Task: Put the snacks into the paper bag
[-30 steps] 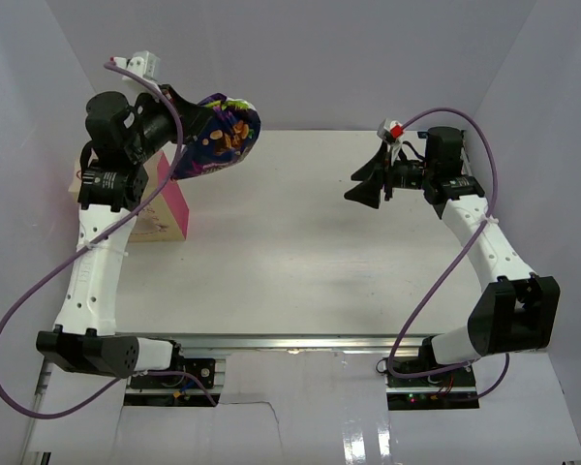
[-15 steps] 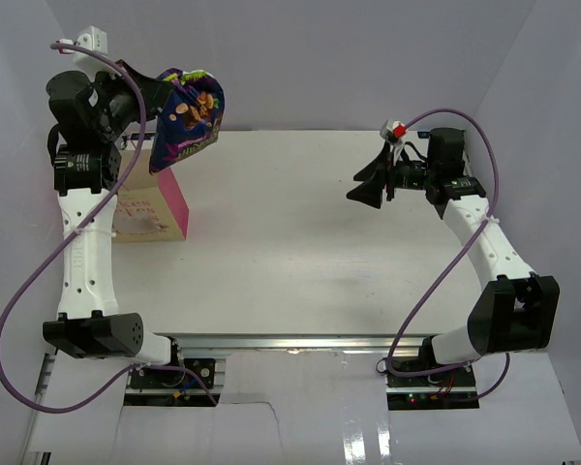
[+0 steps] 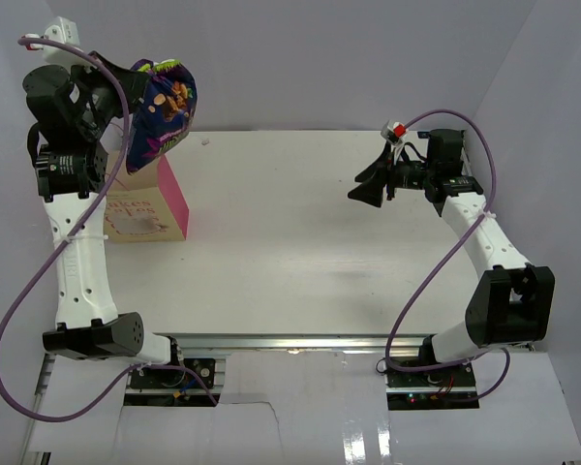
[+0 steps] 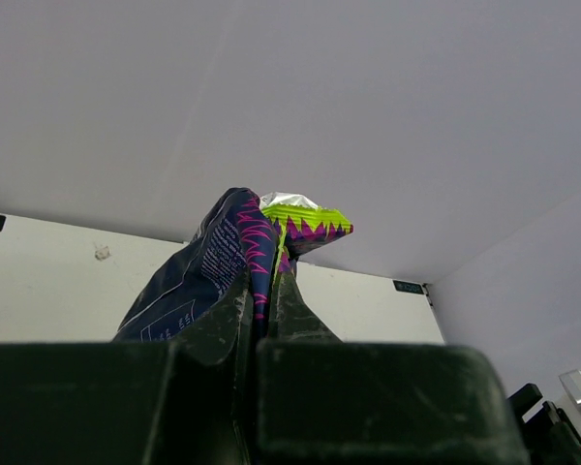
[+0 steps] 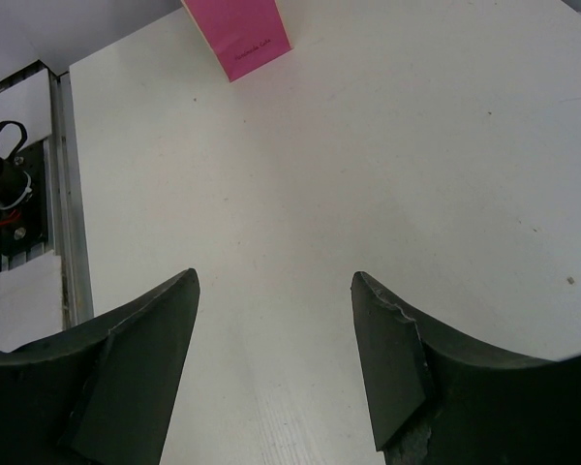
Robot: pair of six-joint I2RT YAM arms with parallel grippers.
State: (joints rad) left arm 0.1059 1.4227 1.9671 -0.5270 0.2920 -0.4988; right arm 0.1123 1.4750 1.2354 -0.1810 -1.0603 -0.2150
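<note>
My left gripper (image 3: 136,76) is shut on the crinkly dark blue snack bag (image 3: 160,114) and holds it high, hanging just above the open top of the paper bag (image 3: 145,211) at the table's left edge. In the left wrist view the fingers (image 4: 228,320) pinch the blue bag (image 4: 208,271) near its lime-green top seam. The paper bag is beige with a bright pink side panel; that panel shows in the right wrist view (image 5: 237,34). My right gripper (image 3: 363,189) is open and empty over the right part of the table (image 3: 300,232). No yellow or purple-brown packets are in view.
White walls close in the table on the left, back and right. A purple cable loops along each arm. A metal rail (image 3: 290,344) runs along the table's near edge by the arm bases.
My left arm has lifted and swung left with the blue snack bag, from right of the paper bag to above its opening. The right arm has barely moved.
</note>
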